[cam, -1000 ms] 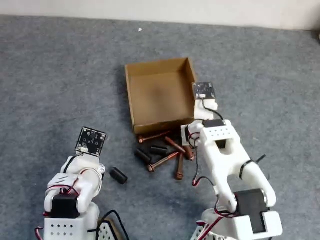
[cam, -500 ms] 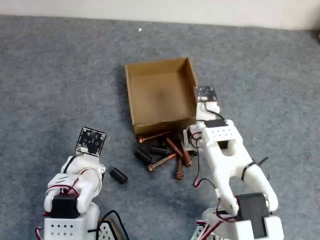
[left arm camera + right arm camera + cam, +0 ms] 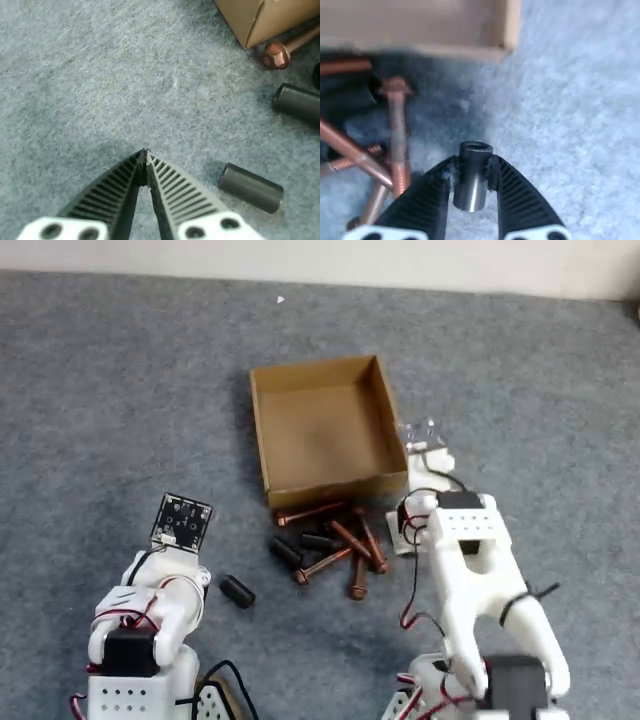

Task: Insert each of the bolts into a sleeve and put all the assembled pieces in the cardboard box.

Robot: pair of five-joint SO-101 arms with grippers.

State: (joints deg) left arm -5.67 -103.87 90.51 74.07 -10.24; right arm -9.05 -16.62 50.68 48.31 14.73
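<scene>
1. Bolts (image 3: 330, 562) lie in a loose copper pile at the centre of the high view, just below the near wall of the box (image 3: 262, 430), with two dark sleeves (image 3: 318, 540) mixed in among them
2. Over the last second the right arm (image 3: 455, 530) has pulled away from the pile toward the right of the frame; it now sits beside the box's lower right corner
3. In the right wrist view, the right gripper (image 3: 471, 161) has its jaws narrowed around a black sleeve (image 3: 470, 187), held above the carpet (image 3: 120, 390) with its open end facing the camera
4. This suggests the pick is done: one sleeve is clear of the heap and ready to receive a bolt
5. The left gripper (image 3: 145, 155) hangs at lower left, jaws pressed together on nothing, with a lone sleeve (image 3: 251, 188) lying near its tips
6. No bolt is inserted yet, and the box holds no assembled pieces, so the task is at an early stage
7. A likely next need is a bolt lined up with the held sleeve's bore
</scene>
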